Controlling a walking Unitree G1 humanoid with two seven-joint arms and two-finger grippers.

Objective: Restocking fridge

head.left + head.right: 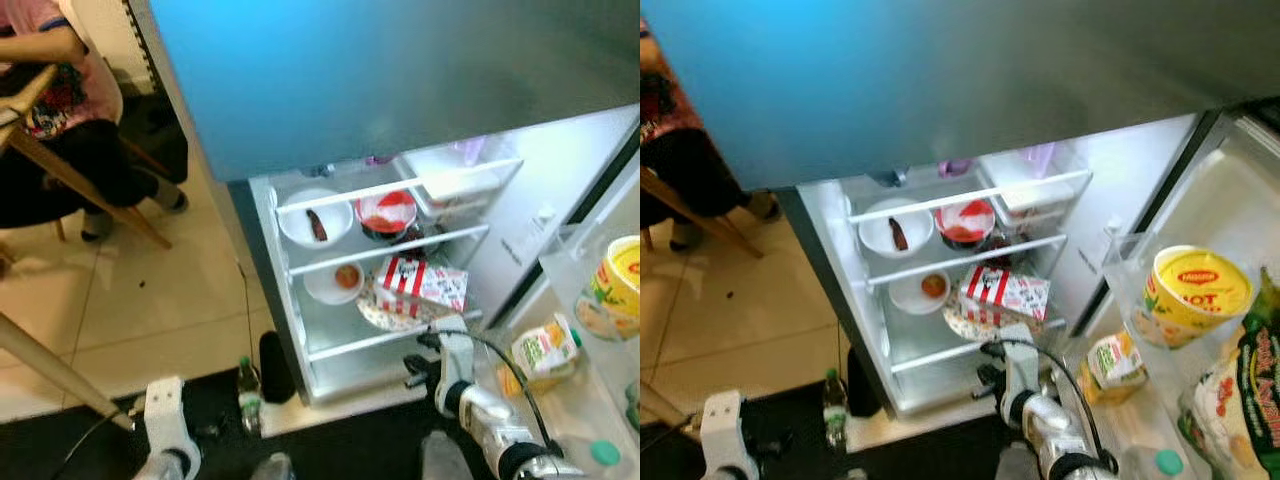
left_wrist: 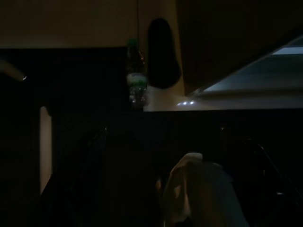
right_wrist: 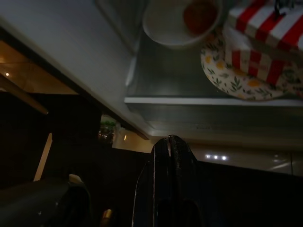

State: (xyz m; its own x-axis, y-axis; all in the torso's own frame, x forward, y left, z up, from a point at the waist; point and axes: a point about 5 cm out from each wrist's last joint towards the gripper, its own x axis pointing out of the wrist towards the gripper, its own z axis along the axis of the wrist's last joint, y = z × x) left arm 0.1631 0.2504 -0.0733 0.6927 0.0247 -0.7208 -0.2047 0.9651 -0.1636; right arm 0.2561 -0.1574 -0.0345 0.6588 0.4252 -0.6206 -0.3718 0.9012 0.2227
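Note:
The fridge (image 1: 400,80) stands open below me. Its upper glass shelf holds a white bowl (image 1: 315,225) with a brown piece in it and a red-lidded bowl (image 1: 385,212). On the glass shelf under that sit a small bowl (image 3: 180,21) with something orange and a red-and-white striped box (image 1: 415,285) on a flowered plate (image 3: 227,80). My right gripper (image 3: 170,142) is shut and empty, just outside the front edge of that shelf, below the plate. My left arm (image 1: 165,410) is moving at the lower left.
The door rack on the right carries a yellow tub (image 1: 1190,295), a juice carton (image 1: 545,348) and a green packet (image 1: 1245,400). A water bottle (image 1: 248,395) and a black object (image 1: 273,365) stand on the floor by the fridge's left corner. A person (image 1: 60,110) sits at the far left behind wooden legs (image 1: 80,180).

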